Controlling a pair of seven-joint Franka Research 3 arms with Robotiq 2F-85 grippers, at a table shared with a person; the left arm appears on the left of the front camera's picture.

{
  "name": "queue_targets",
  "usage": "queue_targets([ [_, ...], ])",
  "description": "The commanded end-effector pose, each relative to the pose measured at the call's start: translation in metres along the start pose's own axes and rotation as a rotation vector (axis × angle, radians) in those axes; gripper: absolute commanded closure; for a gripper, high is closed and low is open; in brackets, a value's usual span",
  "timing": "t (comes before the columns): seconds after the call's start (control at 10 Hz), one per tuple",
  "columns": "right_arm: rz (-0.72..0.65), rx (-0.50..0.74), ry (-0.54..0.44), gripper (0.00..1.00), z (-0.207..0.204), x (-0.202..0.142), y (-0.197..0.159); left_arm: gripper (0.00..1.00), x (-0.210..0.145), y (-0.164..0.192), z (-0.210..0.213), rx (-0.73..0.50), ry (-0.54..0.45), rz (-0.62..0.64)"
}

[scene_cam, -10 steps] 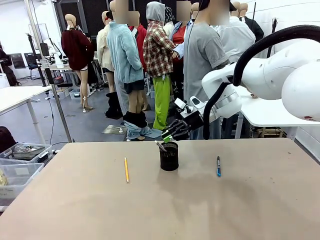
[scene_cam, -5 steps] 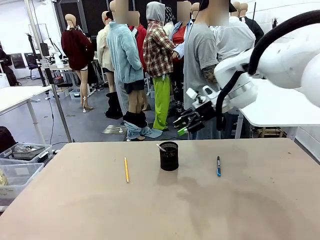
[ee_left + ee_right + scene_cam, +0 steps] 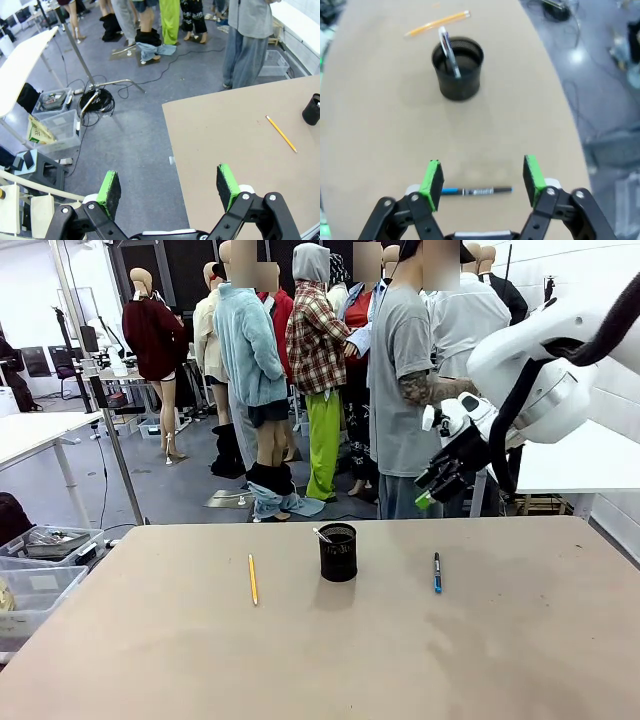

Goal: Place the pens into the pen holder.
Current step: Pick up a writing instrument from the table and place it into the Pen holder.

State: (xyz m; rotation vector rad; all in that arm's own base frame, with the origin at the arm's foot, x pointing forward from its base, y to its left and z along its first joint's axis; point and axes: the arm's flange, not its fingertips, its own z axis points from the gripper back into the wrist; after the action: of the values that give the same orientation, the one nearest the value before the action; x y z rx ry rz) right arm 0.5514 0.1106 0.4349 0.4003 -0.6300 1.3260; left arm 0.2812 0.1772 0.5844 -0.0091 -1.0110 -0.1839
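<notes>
Down below the right gripper (image 3: pixel 482 175), spread wide and empty, lies the blue pen (image 3: pixel 477 191), lengthwise from finger to finger; a wrist turn looks needed.

The pen holder (image 3: pixel 338 552) is black wire mesh; the bench (image 3: pixel 300 660) is tan. The pencil (image 3: pixel 253 579) is yellow-orange, the pen (image 3: pixel 437 572) blue and black.

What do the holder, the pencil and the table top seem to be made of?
Holder: likely metal wire mesh, matte black; a fine grid shows in its wall.
Pencil: probably painted wood; thin yellow-orange stick.
Table: smooth matte tan board, perhaps laminate; no grain visible.
</notes>
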Motion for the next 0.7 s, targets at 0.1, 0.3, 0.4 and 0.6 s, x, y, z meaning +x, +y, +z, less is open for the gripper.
queue_targets([
  [0.1,-0.24,0.01,0.293,0.2,-0.008,0.021,-0.001,0.0,0.001,0.001,-0.001,0.013,-0.005,0.017],
  [0.3,-0.434,0.016,0.483,0.2,-0.02,0.033,-0.012,0.0,0.001,0.001,-0.001,0.013,-0.005,0.017],
  [0.4,-0.494,0.051,0.574,0.2,-0.031,0.035,-0.016,0.0,0.001,0.001,-0.001,0.013,-0.005,0.017],
  [0.6,-0.637,0.009,0.682,0.2,-0.055,0.03,-0.024,0.0,0.001,0.001,-0.001,0.013,-0.005,0.017],
])
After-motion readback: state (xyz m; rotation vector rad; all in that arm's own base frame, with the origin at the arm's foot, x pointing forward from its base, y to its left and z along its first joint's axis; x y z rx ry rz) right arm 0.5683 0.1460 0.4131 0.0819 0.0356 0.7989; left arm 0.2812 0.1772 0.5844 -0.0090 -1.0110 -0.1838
